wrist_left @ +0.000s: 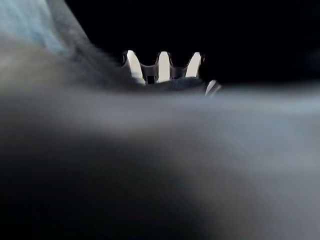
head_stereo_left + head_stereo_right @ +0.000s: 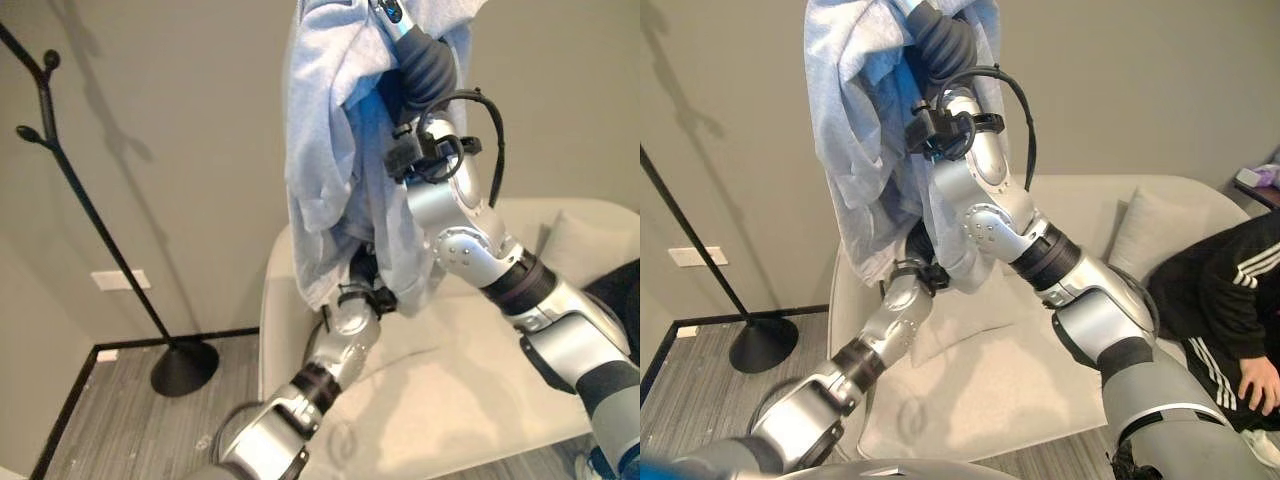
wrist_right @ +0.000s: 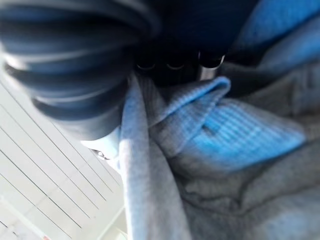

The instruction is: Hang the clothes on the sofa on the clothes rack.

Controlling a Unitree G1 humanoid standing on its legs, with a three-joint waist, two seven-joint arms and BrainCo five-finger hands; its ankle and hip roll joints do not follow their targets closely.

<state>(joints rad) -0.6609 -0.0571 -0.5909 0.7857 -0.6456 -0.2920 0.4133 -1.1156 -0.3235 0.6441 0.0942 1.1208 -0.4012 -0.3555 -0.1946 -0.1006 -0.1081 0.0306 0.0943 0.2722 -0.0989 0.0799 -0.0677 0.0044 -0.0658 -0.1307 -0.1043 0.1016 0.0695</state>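
I have the garment (image 2: 330, 170), a pale blue-grey piece, lifted high in front of the wall, above the sofa (image 2: 440, 390) and clear of it. It hangs long-axis down from my right hand (image 2: 425, 65), whose dark cover is buried in the folds at the top. In the right wrist view the cloth (image 3: 215, 130) bunches right against the fingers (image 3: 210, 62), but only their bases show, so I can't tell whether they are curled round it or just carrying it. My left hand (image 1: 162, 67) is up under the lower hem; in the left eye view the arm disappears into the cloth, and the left wrist view gives me silver fingers poking out past a blur of fabric; they are fully open.

What the next move turns on: the rack (image 2: 90, 215), a black pole with short hooks on a round base, stands well off to the left of both sets of fingers, on the floor (image 2: 130, 420) beside the sofa. The left arm is on the nearer side, but the right hand bears the weight, so I judge the whole bundle has to travel left and stay high to meet a hook.

The left eye view shows the rack's hooks (image 2: 40, 70); the right eye view cuts them off and instead shows a person (image 2: 1225, 300) in dark clothes seated on the sofa to the right, well apart from the garment.
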